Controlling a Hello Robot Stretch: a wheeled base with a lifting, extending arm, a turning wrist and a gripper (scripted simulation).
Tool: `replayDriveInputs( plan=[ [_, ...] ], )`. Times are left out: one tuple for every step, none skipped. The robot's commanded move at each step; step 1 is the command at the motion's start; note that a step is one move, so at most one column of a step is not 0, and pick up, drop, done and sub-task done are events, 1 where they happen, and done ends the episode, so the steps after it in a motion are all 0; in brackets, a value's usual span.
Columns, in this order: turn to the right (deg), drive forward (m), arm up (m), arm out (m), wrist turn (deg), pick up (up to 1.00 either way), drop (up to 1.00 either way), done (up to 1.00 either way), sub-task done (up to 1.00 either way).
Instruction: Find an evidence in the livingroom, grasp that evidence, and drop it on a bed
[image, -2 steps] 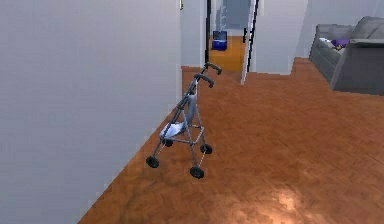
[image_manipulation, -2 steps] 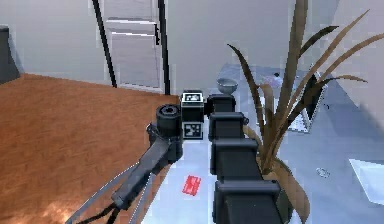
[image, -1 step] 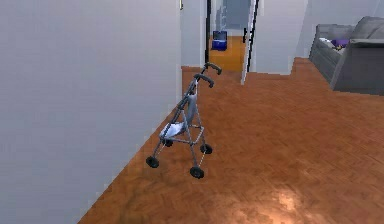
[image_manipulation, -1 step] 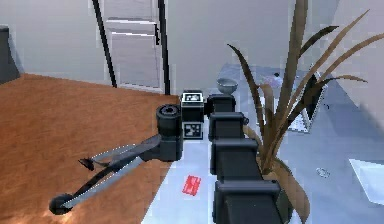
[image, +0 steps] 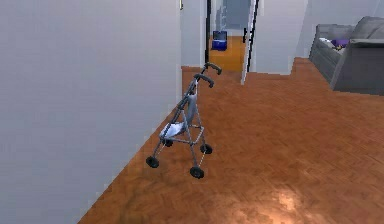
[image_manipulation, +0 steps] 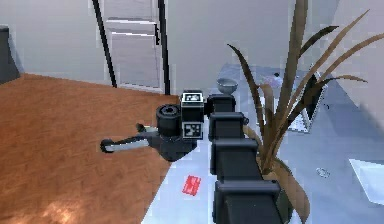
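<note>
In the arm side view the dark arm rises over a grey table. My gripper reaches left past the table's edge, and only bare wooden floor lies behind its far end, so it holds nothing. A small flat red thing lies at the table's near left edge. Farther back on the table stands a grey bowl. A white sheet lies behind the plant's leaves, and a small pale thing rests to the right.
A dry brown plant stands on the table beside the arm. A white door is in the far wall. In the forward view a small stroller stands by the grey wall. Beyond are a doorway and a grey sofa.
</note>
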Motion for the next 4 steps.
replayDriveInputs(
  plan=[
    [0.0,0.0,0.0,0.0,45.0,0.0,0.0,0.0,0.0],
    [0.0,0.0,0.0,0.0,12.0,0.0,0.0,0.0,0.0],
    [0.0,0.0,-0.3,0.0,0.0,0.0,0.0,0.0,0.0],
    [0.0,0.0,0.0,0.0,0.0,1.0,0.0,0.0,0.0]
  ],
)
